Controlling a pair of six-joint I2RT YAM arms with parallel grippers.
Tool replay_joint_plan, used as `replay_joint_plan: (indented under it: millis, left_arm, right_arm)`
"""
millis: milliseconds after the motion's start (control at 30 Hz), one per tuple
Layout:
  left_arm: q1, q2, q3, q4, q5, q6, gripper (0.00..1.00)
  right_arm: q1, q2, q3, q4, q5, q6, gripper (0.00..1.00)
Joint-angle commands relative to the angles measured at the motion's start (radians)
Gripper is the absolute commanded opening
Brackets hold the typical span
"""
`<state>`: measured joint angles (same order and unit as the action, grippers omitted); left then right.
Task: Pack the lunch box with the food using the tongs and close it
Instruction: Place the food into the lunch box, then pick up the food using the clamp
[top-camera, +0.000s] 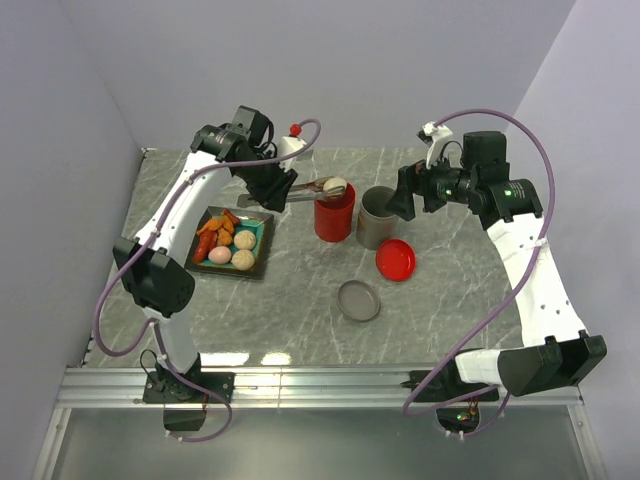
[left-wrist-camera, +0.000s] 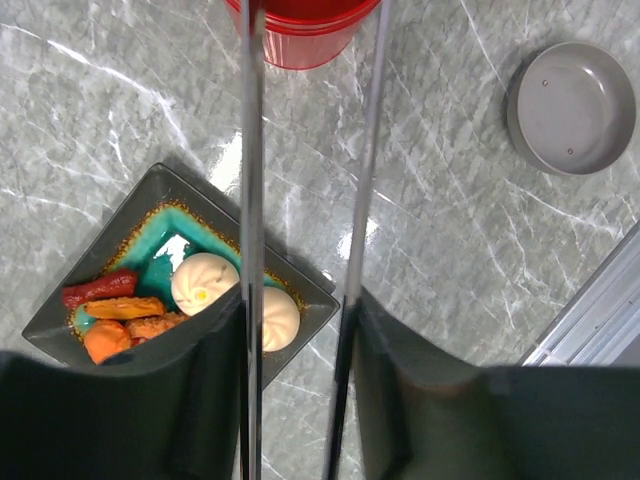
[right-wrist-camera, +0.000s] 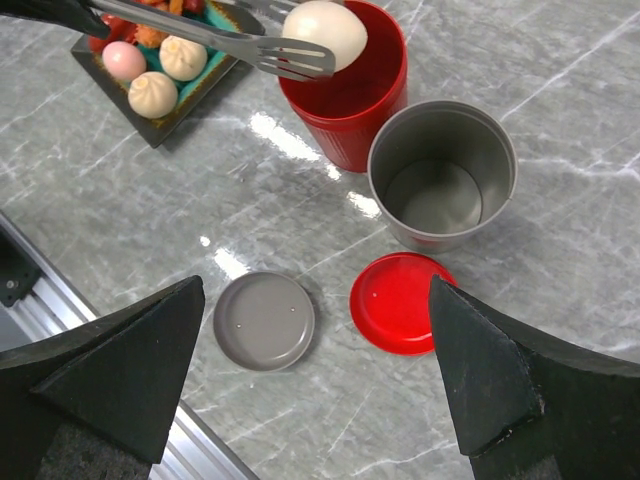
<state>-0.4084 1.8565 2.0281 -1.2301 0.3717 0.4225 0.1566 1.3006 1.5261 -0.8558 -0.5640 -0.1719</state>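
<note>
Left jaws pinch tongs (right-wrist-camera: 280, 55), egg (right-wrist-camera: 323, 32) held ahead over the red lunch box (right-wrist-camera: 345, 135) for dropping; right jaws spread.

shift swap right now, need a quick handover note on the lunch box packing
Left claw: partly open on the tongs, which pinch a pale egg over the open lunch box.
Right claw: open, empty, near the grey cup and red lid.
Done: one egg at the box, not yet dropped.
Left: drop it, tong over the food in the tray, fit the lid.
</note>
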Motion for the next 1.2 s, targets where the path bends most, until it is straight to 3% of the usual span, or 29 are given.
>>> replay_joint_plan:
  millis: [0,167,367,533,633,967,1167]
  left_arm:
    - [-0.001,-0.037,0.044,0.035,0.022,-0.011,0.48]
    - [0.005,-0.083,0.027,0.054,0.053,-0.017,0.63]
    - [0.092,-0.121,0.067,-0.017,0.16,-0.007,0.62]
    - [0.258,-0.203,0.029,-0.107,0.211,0.08,0.61]
    - [0.37,-0.279,-0.057,-0.143,0.198,0.152,0.61]
    - [0.704,-0.63,-0.575,-0.143,0.086,0.419,0.58]
    - [0.77,-0.721,-0.753,-0.137,0.029,0.55,0.58]
  right_arm:
    - [-0.009,-0.006,0.043,-0.006,-0.039,0.006,1.0]
    - [-0.009,-0.003,0.043,-0.012,-0.056,-0.003,1.0]
    - [-0.009,0.006,0.054,-0.022,-0.071,-0.012,1.0]
    - [-0.008,0.015,0.062,-0.032,-0.106,-0.028,1.0]
    - [-0.009,0.028,0.063,-0.035,-0.128,-0.032,1.0]
    - [-0.008,0.054,0.026,-0.014,-0.185,-0.038,1.0]
    - [-0.005,0.089,0.055,-0.029,-0.214,-0.038,1.0]
